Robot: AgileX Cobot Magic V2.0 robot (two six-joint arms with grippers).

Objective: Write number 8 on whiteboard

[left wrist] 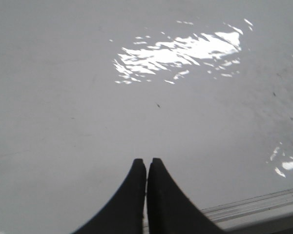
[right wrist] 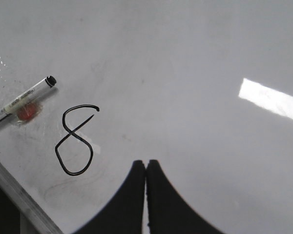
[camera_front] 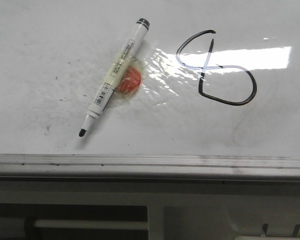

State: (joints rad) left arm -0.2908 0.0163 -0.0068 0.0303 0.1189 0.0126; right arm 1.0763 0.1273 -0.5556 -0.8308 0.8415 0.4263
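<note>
Number 8 (camera_front: pixel 216 68) already drawn on whiteboard (camera_front: pixel 35 45), marker (camera_front: pixel 115 76) lying uncapped just beside it, long axis slanted, nearer right gripper (right wrist: pixel 146 165); both grippers closed, empty, left gripper (left wrist: pixel 146 162) over bare board.

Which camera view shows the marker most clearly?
The front view: the marker lies whole and large on the whiteboard, tip uncapped. The right wrist view shows it small and cut off at the edge. The left wrist view shows none of it.
</note>
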